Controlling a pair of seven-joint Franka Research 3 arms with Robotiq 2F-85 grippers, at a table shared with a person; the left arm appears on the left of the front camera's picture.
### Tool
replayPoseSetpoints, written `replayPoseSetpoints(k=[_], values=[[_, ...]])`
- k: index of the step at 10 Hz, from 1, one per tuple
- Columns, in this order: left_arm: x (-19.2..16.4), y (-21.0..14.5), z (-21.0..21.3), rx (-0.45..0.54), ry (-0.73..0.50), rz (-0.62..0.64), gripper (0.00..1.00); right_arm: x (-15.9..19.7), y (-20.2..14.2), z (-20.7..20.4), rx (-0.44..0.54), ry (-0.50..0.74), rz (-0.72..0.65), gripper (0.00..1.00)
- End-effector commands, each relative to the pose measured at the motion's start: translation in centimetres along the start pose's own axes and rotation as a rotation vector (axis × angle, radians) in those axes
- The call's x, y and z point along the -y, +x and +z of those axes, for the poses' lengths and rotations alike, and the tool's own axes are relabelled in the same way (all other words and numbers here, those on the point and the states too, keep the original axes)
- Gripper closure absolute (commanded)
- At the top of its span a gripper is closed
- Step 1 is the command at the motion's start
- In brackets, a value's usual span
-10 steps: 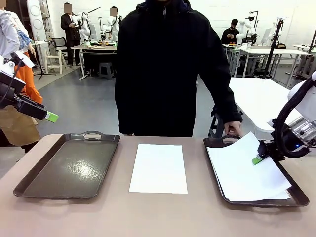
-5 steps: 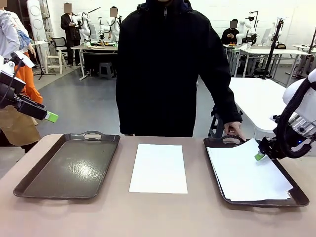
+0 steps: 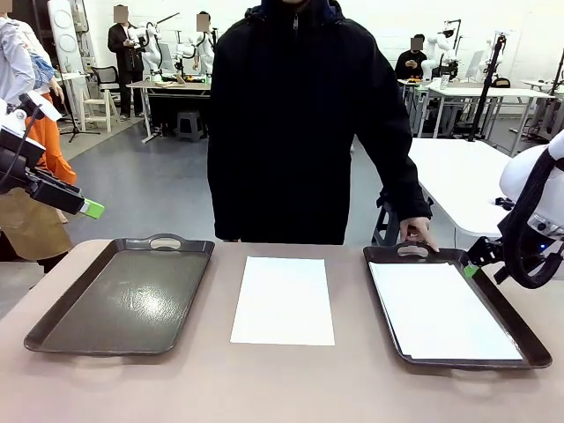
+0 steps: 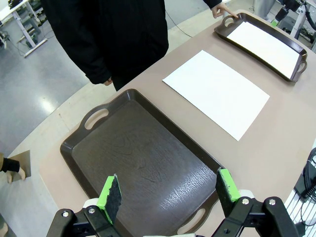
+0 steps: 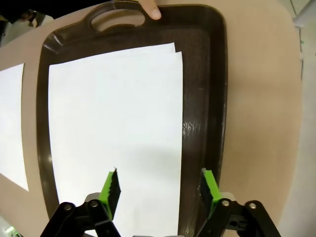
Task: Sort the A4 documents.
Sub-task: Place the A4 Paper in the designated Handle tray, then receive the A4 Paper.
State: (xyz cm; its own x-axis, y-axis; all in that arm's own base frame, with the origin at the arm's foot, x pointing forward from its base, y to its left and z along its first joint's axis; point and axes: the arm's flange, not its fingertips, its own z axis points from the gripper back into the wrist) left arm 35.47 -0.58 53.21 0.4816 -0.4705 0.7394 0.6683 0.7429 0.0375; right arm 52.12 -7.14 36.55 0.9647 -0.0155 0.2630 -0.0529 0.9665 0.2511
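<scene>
One A4 document [image 3: 284, 300] lies flat on the table between the two trays, also seen as the sheet [image 4: 217, 91] and at the edge as the sheet [image 5: 11, 123]. More A4 documents [image 3: 445, 310] lie stacked in the right dark tray [image 3: 527, 339]; the top sheet [image 5: 116, 123] is slightly skewed. My right gripper [image 3: 471, 269] hovers over that tray's far right rim, open and empty [image 5: 159, 186]. My left gripper [image 3: 88, 209] hangs raised beyond the table's left end, open [image 4: 169, 190] above the left tray.
The left dark tray [image 3: 119, 295] holds nothing and its floor [image 4: 143, 163] shows bare. A person in black stands at the far side, one hand [image 3: 416, 233] on the right tray's handle, a fingertip [image 5: 149, 9] touching it.
My right gripper opened and let go of the sheet, which dropped flat onto the stack in the right tray. The gripper drew back up and to the right. The left arm stayed still.
</scene>
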Motion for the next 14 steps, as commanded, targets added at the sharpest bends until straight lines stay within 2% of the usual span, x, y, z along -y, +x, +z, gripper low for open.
replayPoseSetpoints(k=[1,2,3,14], values=[[-0.1,-0.1,-0.1,0.003,-0.004,0.002,0.0,-0.7,-0.4,-0.1,-0.004,-0.017,-0.026,0.0],[-0.1,-0.1,-0.1,0.003,-0.004,0.002,0.0,-1.2,-0.1,-0.5,0.023,0.001,-0.029,0.01],[-0.1,-0.1,-0.1,0.003,-0.004,0.002,0.0,-0.1,0.0,0.1,0.001,-0.001,-0.006,0.01],[-0.1,-0.1,-0.1,0.003,-0.004,0.002,0.0,-0.1,0.0,0.1,0.001,-0.001,-0.006,0.01]])
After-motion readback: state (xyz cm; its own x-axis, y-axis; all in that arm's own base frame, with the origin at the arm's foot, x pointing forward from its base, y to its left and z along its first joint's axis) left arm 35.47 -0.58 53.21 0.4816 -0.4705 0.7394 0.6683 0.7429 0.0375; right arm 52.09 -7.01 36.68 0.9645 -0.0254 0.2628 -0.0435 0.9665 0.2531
